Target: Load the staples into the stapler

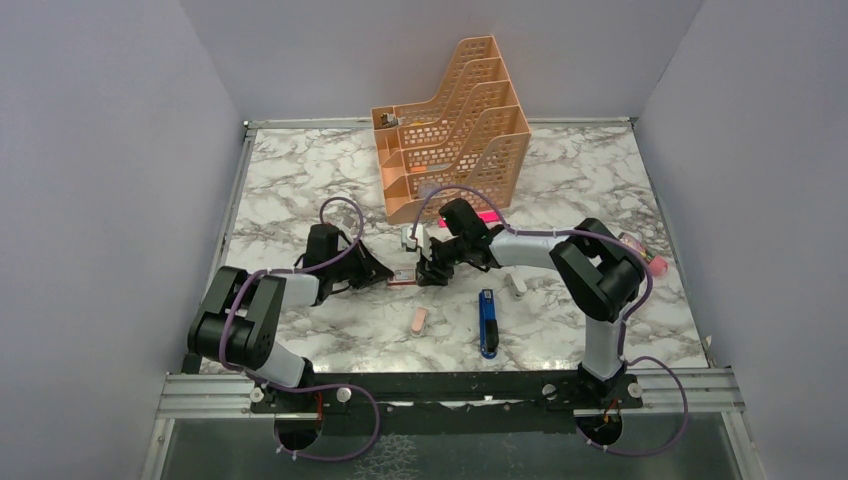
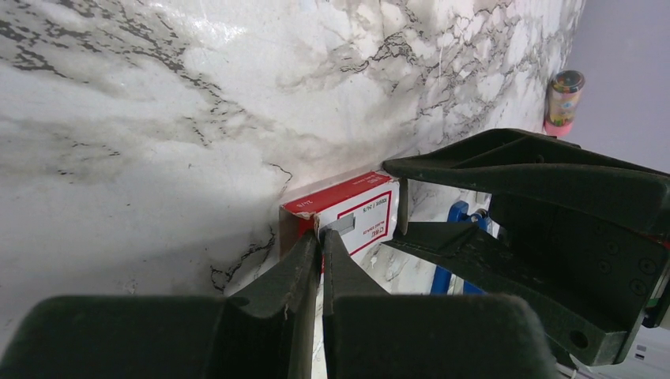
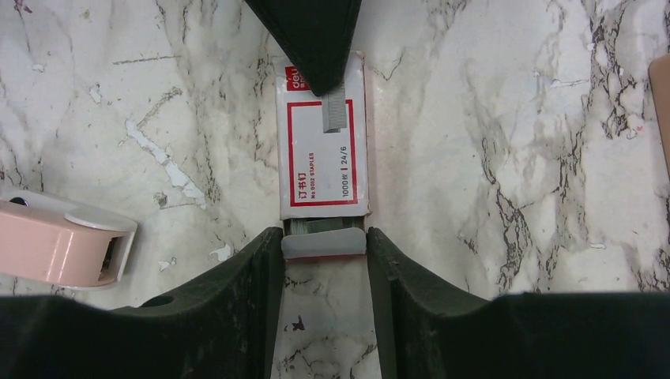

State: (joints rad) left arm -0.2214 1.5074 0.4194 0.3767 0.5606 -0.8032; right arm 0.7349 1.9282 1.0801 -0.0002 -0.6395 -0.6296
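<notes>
The white staples box with a red label (image 1: pixel 402 277) lies flat on the marble table between my two grippers. In the right wrist view the box (image 3: pixel 322 150) has its grey-blue inner tray (image 3: pixel 324 245) sticking a little out of the near end. My right gripper (image 3: pixel 324 246) is shut on that tray, one finger on each side. My left gripper (image 2: pixel 320 237) is shut, its tips touching the far end of the box (image 2: pixel 355 209). The blue stapler (image 1: pixel 487 322) lies apart, nearer the bases, and shows partly in the left wrist view (image 2: pixel 454 217).
An orange file organiser (image 1: pixel 450 130) stands at the back, a bright-pink bar (image 1: pixel 482 216) at its foot. A peach-pink piece (image 1: pixel 418 321) lies left of the stapler, a white capsule (image 1: pixel 518 285) to its right. A small pink stapler sits beside the box. A small colourful pot (image 1: pixel 640 250) stands at the right.
</notes>
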